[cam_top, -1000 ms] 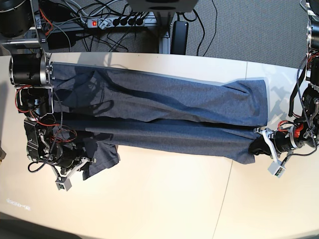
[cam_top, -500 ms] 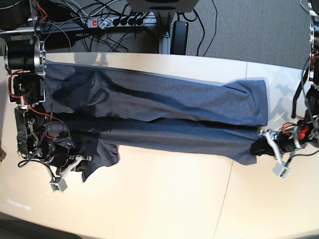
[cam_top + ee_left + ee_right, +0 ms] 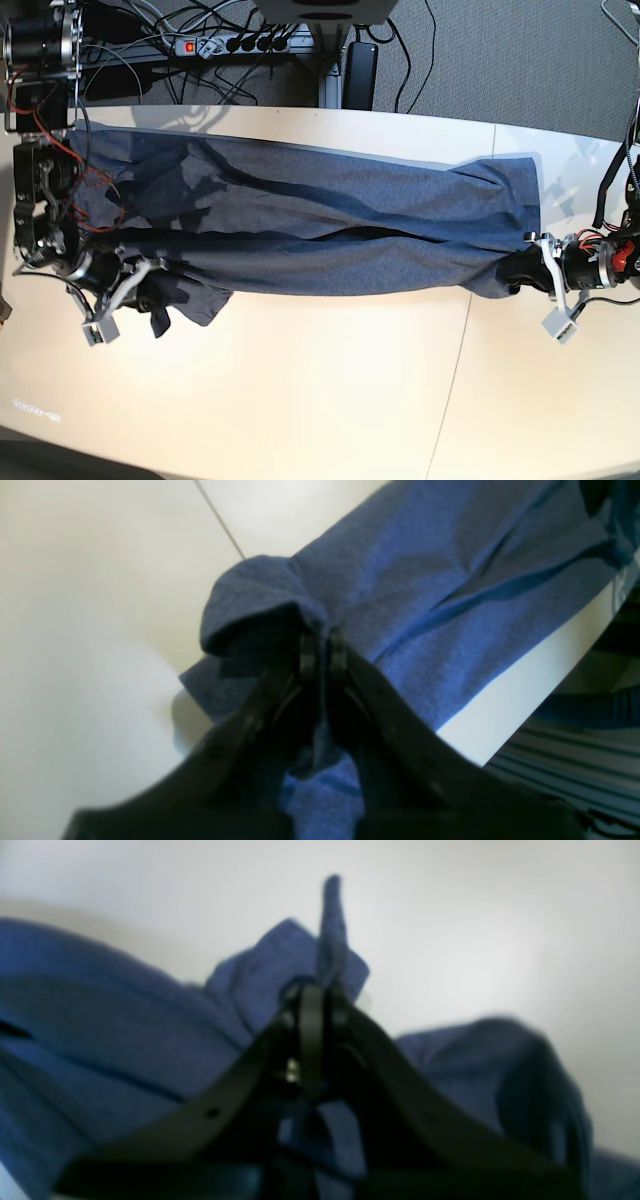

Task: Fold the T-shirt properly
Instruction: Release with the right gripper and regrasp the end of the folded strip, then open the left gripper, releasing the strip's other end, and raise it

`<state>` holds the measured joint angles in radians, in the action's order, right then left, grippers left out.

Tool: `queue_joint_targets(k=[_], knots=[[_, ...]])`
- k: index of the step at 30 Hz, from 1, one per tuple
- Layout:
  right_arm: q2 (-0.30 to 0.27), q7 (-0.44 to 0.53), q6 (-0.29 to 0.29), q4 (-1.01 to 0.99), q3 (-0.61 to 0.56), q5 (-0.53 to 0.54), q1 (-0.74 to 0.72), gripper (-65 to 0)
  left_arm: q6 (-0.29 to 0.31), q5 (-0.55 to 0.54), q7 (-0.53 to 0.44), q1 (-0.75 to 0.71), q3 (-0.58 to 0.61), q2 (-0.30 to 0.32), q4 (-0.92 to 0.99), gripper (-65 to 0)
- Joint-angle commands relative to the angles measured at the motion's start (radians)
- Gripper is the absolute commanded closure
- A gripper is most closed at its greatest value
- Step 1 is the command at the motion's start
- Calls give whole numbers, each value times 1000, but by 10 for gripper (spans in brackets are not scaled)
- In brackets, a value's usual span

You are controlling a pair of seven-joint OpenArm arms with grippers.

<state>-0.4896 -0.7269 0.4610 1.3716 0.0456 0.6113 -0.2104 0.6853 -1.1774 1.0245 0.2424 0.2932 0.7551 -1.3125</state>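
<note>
Both pincers pinch the T-shirt (image 3: pixel 330 220) at its near edge, bare table (image 3: pixel 330 390) in front.

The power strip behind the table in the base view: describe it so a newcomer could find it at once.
Start from the pale table with the dark heather-grey T-shirt stretched across it, then look past its far edge to the tangle of black cables on the floor. The long grey power strip lies there, left of centre; its red switch at one end and row of black plugs set it apart.

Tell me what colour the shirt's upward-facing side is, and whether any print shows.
Plain dark heather grey-blue T-shirt, no print visible; base view shows it best.
</note>
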Motion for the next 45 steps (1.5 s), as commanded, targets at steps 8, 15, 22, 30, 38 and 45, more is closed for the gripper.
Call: queue_joint_targets(k=[8, 15, 22, 30, 38, 45], knots=[[-31, 12, 87, 238, 142, 44, 195, 0, 13, -15, -2, 20, -11, 27, -14, 0], [-31, 12, 86, 354, 254, 67, 345, 0, 13, -39, 41, 19, -11, 30, -14, 0], [-30, 12, 86, 439, 319, 85, 459, 0, 13, -149, 136, 11, -11, 33, -15, 0], [-22, 12, 86, 441, 319, 85, 507, 0, 13, -166, 159, 6, -11, 63, -15, -77], [-22, 12, 86, 429, 319, 84, 507, 0, 13, -293, 240, 1, -11, 96, -15, -79], [-18, 0, 86, 403, 319, 58, 504, -15, 13, -267, 222, 0, -11, 96, -15, -316]])
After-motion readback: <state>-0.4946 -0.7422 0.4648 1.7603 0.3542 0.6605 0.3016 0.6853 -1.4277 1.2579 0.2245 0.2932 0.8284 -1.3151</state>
